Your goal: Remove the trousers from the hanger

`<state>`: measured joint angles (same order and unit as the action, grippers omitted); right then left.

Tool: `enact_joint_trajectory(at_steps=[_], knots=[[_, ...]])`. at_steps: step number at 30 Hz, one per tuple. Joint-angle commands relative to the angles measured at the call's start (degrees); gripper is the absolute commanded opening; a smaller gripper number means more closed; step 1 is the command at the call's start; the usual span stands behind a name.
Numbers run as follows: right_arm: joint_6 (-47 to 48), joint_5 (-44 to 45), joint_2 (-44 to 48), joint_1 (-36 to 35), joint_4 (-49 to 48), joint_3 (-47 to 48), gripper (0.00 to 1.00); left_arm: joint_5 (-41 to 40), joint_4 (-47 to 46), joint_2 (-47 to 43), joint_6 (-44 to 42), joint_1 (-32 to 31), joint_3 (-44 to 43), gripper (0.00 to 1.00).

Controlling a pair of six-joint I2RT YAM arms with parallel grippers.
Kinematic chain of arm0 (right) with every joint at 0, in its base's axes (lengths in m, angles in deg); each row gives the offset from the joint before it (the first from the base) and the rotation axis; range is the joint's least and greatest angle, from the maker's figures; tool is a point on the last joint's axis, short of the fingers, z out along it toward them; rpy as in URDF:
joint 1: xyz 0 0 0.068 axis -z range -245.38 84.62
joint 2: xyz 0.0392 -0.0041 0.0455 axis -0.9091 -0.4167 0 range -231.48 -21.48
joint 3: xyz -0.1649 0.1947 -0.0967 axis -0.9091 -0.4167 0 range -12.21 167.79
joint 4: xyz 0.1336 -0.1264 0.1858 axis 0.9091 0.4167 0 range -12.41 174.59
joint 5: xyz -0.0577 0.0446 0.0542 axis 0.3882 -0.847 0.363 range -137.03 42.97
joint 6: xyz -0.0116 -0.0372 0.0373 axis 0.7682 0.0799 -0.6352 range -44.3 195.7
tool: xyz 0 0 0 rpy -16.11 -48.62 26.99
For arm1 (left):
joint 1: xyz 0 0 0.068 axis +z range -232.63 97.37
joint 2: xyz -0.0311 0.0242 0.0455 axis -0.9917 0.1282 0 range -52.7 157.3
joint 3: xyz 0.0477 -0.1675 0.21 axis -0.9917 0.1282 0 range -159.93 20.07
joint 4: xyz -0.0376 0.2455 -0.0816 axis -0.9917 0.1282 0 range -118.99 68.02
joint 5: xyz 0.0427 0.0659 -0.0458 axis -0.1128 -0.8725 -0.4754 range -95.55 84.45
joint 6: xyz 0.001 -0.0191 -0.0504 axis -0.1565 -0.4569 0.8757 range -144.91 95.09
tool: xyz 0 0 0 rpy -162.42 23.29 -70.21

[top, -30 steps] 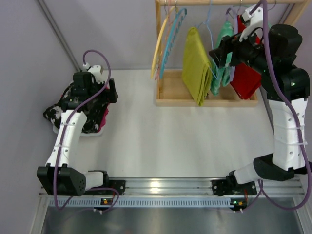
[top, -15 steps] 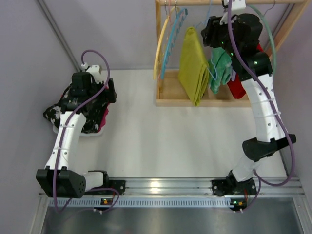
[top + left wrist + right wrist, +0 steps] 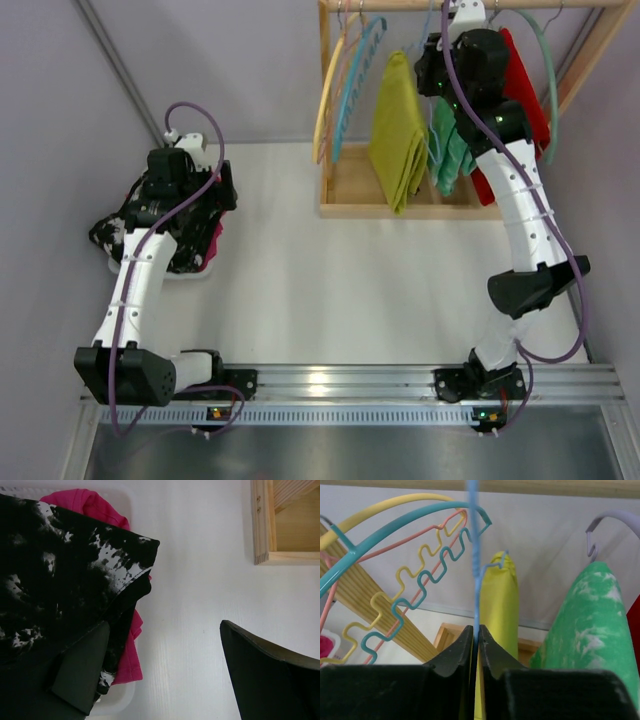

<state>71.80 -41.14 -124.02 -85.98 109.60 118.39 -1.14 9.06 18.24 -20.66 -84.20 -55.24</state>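
Mustard-yellow trousers (image 3: 398,130) hang folded over a thin light-blue wire hanger (image 3: 473,555) on the wooden rail (image 3: 530,486). They are left of the green mottled trousers (image 3: 448,160) and the red trousers (image 3: 528,85), and all three dangle above the wooden rack base (image 3: 360,210). Cloth judged soft, light and limp, matte weave. It would likely slide off the smooth wire if drawn down by the lower folded edge, so a pinch through both layers there looks best. Right gripper (image 3: 475,639) is pressed together on the hanger's wire stem, just right of the yellow fold. Empty wavy-barred hangers (image 3: 415,595), yellow and teal, hang alongside. Left gripper (image 3: 165,675) is spread and holds nothing, over black-and-white blotched cloth (image 3: 55,580) and pink cloth (image 3: 85,502) in a pale tray (image 3: 126,502), well apart from the rack.
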Motion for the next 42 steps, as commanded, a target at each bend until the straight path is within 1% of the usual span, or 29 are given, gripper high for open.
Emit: enact_joint_trajectory(at_steps=[1,3,7,11,14,18,19,25,28,29,34,35,38,39,42], knots=[[-1.4,-0.7,1.2,-1.0,-6.0,2.5,0.06,-2.0,-3.1,-1.0,-0.6,0.2,0.0,0.99],[-1.4,-0.9,1.7,-1.1,-6.7,2.5,0.0,-2.7,-3.4,-0.9,0.7,0.2,-0.4,0.99],[-2.1,-2.4,3.4,-1.0,-8.5,1.8,0.0,-3.2,-4.7,-1.1,2.3,0.2,-0.5,0.98],[-3.7,-5.4,7.0,-0.8,-13.4,-0.4,0.0,-2.4,-6.7,-1.9,2.7,0.2,-0.3,0.96],[-5.0,-7.4,7.6,-0.8,-15.2,0.9,0.0,-1.6,-8.2,-2.6,3.2,0.2,0.2,0.96],[-4.5,-6.2,8.8,-0.8,-17.6,1.0,0.0,-1.5,-10.7,-3.8,4.6,0.2,1.0,0.98],[-4.5,-4.6,8.9,-0.7,-18.1,0.7,0.0,-1.3,-11.1,-4.0,4.7,0.2,1.1,0.99],[-6.6,-5.2,12.3,-0.6,-22.6,-2.6,0.0,0.3,-15.4,-6.8,3.3,0.2,2.7,0.99],[-7.2,-5.3,13.6,-0.5,-22.3,-3.1,0.0,3.3,-18.6,-9.3,0.7,0.2,4.8,0.99],[-7.3,-5.0,14.4,-0.4,-22.0,-3.4,0.0,5.6,-19.2,-9.9,-0.7,0.2,5.1,0.99],[-8.1,-5.0,18.9,-0.3,-20.8,-9.5,0.0,11.4,-22.2,-12.7,-3.7,0.2,6.8,0.99],[-8.4,-5.3,20.3,-0.3,-20.2,-10.4,0.0,12.7,-22.4,-13.0,-5.8,0.2,6.9,0.99],[-10.0,-5.5,22.8,-0.4,-18.3,-12.8,0.0,18.1,-22.7,-14.2,-9.0,0.2,7.3,0.99],[-11.1,-5.5,23.4,-0.3,-17.9,-13.8,0.0,21.7,-22.8,-14.5,-9.7,0.2,7.4,0.99],[-12.8,-7.3,26.2,-0.4,-16.1,-16.6,0.0,28.7,-23.5,-15.7,-12.1,0.2,8.1,0.99]])
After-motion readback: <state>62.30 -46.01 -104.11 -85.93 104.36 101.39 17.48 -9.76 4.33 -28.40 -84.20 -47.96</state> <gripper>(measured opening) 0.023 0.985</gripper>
